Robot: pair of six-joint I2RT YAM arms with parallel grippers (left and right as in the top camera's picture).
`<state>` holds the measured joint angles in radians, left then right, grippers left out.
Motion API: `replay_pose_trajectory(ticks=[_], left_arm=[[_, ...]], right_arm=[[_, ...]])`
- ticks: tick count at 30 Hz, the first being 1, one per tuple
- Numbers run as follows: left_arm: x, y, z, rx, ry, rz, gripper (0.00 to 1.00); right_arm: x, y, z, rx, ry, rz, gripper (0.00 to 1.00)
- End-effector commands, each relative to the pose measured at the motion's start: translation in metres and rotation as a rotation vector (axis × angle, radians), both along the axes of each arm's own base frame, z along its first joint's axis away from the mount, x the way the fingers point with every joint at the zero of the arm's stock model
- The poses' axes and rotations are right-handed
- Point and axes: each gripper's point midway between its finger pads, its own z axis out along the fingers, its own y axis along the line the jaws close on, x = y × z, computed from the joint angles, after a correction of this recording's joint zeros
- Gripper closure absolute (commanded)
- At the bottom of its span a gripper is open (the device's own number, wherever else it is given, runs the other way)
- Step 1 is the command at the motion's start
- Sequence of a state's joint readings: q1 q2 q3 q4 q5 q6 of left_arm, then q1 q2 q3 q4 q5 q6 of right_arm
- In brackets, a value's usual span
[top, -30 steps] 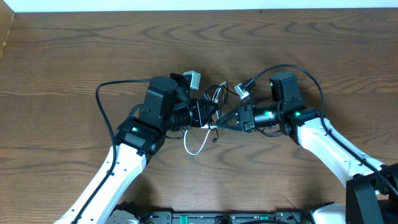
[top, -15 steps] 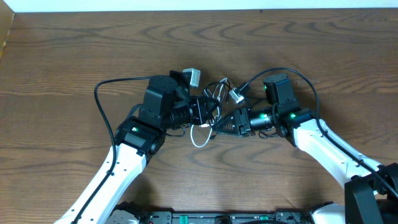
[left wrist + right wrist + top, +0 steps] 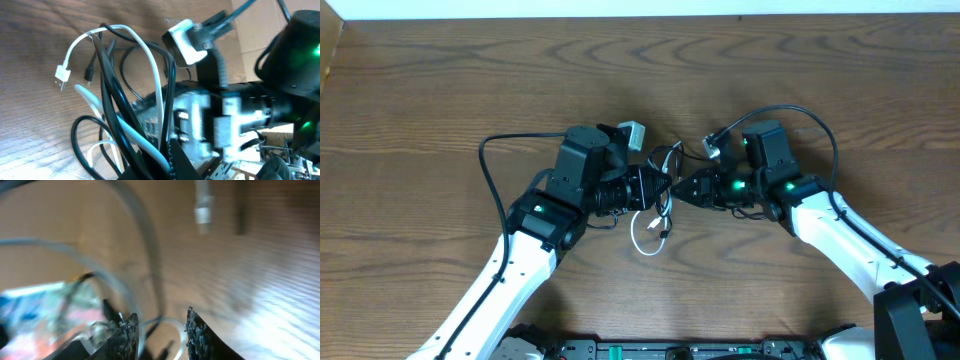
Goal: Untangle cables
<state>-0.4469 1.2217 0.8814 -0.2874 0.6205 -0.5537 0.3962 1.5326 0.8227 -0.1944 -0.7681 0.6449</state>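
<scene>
The white cable (image 3: 643, 240) and the black cable (image 3: 667, 156) are tangled together at the table's middle, between my two grippers. My left gripper (image 3: 658, 187) is shut on a bundle of white and black strands. In the left wrist view they run up out of that gripper (image 3: 155, 160). There the white cable (image 3: 150, 60) arcs over to its free plug, and the black cable (image 3: 107, 75) loops beside it. My right gripper (image 3: 682, 188) faces the left one, tip to tip. Its fingers (image 3: 127, 330) stand apart around blurred white strands, gripping nothing I can see.
Thick black robot wires arc over both arms (image 3: 485, 160) (image 3: 820, 125). A white camera sits on the left wrist, and a silver camera (image 3: 711, 148) on the right wrist's wire. Bare wooden table (image 3: 440, 90) surrounds the tangle.
My right gripper has moved down slightly, and its wrist has turned. The white loop now hangs lower in the overhead view. The left gripper stays shut.
</scene>
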Motion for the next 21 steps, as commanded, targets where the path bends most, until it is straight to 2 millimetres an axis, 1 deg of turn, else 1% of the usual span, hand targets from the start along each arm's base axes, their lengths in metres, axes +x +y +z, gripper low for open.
replay_pose_trajectory(ticks=[1,3,4,7,9,16,19,21], left_arm=[[-0.002,-0.004,0.005,-0.019,0.000,-0.019,0.92],[-0.001,-0.003,0.004,-0.010,-0.005,-0.010,0.92],[0.003,0.001,0.001,0.013,-0.014,0.012,0.92],[0.007,0.009,-0.007,0.062,-0.009,0.059,0.92],[0.007,0.012,-0.010,0.079,-0.002,0.066,0.92],[0.003,0.015,-0.016,0.097,0.023,0.068,0.92],[0.004,0.014,-0.014,0.086,0.025,0.077,0.92],[0.004,0.010,-0.009,0.062,0.016,0.062,0.92]], right_arm=[[0.003,-0.005,-0.014,-0.086,-0.024,-0.029,0.70],[-0.007,0.003,-0.007,-0.028,0.001,0.024,0.62],[-0.015,0.010,0.000,0.025,0.022,0.068,0.56],[-0.031,0.020,0.018,0.140,0.068,0.150,0.50],[-0.034,0.023,0.025,0.182,0.072,0.178,0.49],[-0.026,0.028,0.035,0.219,0.046,0.165,0.48],[-0.027,0.031,0.037,0.225,0.058,0.163,0.50],[-0.030,0.033,0.037,0.224,0.061,0.170,0.55]])
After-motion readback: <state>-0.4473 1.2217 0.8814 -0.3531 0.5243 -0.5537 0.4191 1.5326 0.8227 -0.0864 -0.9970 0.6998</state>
